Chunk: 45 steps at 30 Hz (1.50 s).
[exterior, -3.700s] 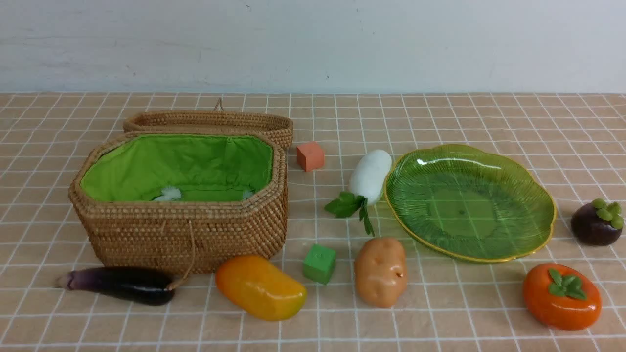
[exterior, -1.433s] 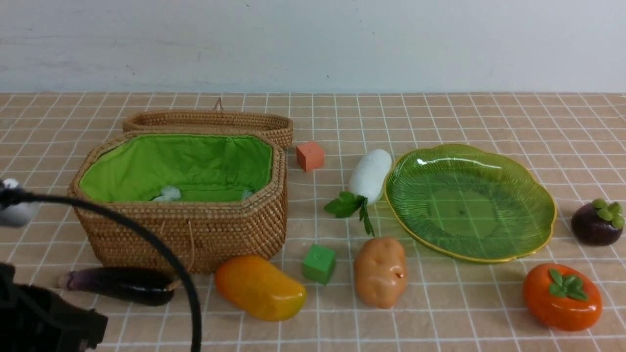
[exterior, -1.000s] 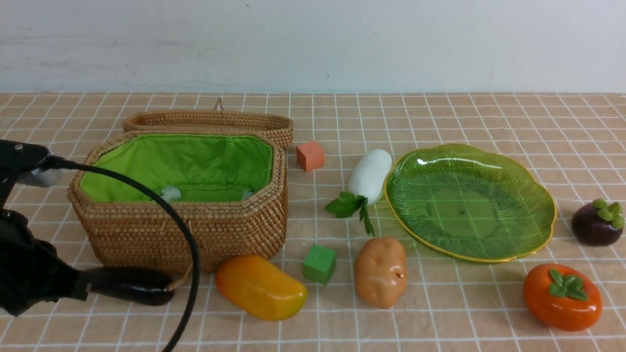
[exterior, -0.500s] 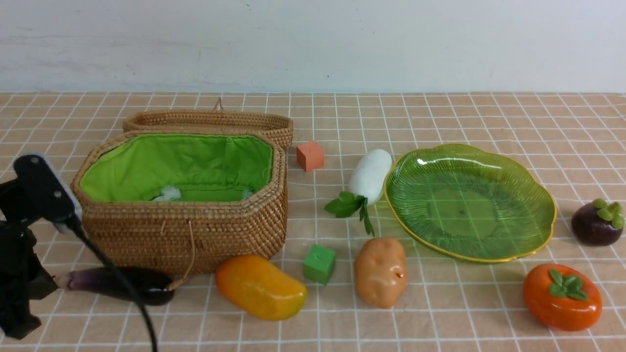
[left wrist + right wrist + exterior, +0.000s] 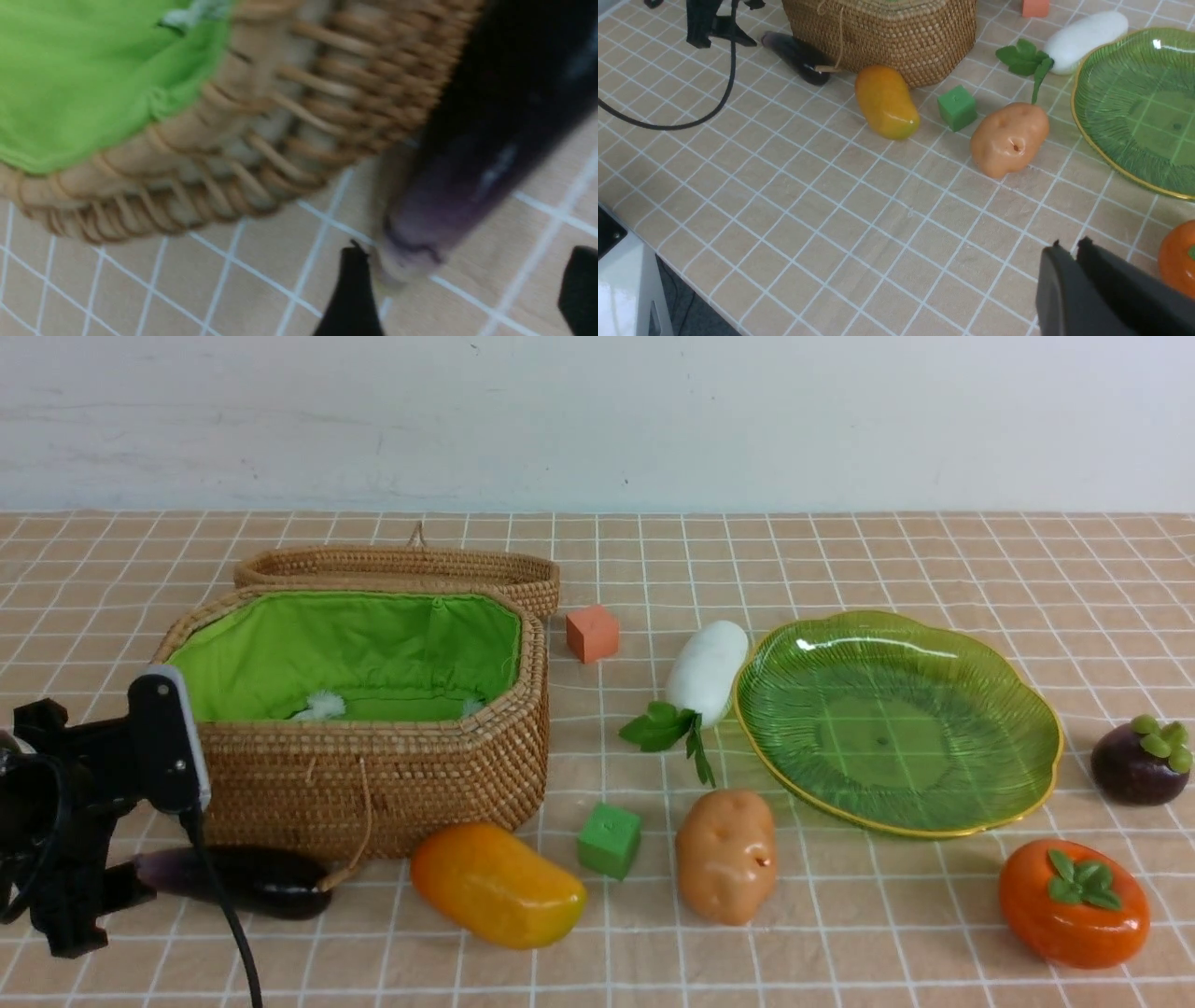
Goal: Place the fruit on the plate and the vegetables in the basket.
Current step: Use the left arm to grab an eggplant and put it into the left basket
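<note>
The dark purple eggplant lies on the cloth in front of the wicker basket, whose lid is open. My left gripper is open at the eggplant's pale stem end, one finger right beside it, holding nothing. The mango, potato and radish lie between the basket and the empty green plate. The persimmon and mangosteen sit at the right. My right gripper is shut and empty, raised high, and out of the front view.
An orange cube sits left of the radish. A green cube stands between mango and potato. The left arm's black cable hangs in front of the eggplant. The table's near edge shows in the right wrist view.
My left arm has swung in from the left and dropped to the eggplant's stem end, and its jaws have opened. No object has moved.
</note>
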### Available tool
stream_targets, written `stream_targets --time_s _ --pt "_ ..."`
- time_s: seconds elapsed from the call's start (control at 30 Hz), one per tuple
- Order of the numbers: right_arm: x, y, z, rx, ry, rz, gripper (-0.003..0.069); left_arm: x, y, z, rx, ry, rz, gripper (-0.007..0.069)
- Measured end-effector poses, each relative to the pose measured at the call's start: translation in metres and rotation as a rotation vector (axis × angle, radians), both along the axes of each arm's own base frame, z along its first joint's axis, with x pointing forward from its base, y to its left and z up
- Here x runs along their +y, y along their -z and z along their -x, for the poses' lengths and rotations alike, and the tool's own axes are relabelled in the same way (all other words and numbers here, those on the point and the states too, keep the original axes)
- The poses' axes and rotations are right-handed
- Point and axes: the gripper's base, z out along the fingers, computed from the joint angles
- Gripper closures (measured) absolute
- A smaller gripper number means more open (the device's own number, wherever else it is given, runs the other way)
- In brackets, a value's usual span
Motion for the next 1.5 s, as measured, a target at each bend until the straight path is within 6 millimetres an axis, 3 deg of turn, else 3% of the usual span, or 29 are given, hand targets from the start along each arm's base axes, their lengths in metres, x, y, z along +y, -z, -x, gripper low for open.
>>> stream_targets --time_s 0.13,0.33,0.77,1.03,1.5 --pt "0.000 -0.001 0.000 -0.016 -0.003 -0.001 0.0604 0.001 0.014 -0.007 0.013 0.007 -0.011 0.0036" --pt "0.003 -0.004 0.000 -0.027 -0.019 -0.053 0.0604 0.005 0.038 -0.016 0.049 0.080 -0.088 0.0106" --pt "0.004 -0.006 0.000 -0.029 -0.027 -0.070 0.0603 0.006 0.044 -0.018 0.084 0.139 -0.127 0.0232" --pt "0.004 -0.006 0.000 -0.031 -0.029 -0.067 0.0599 0.007 0.044 -0.011 0.198 0.277 -0.194 0.0358" --pt "0.004 -0.006 0.000 -0.055 -0.047 -0.040 0.0589 0.003 0.033 0.005 0.259 0.223 -0.110 0.0380"
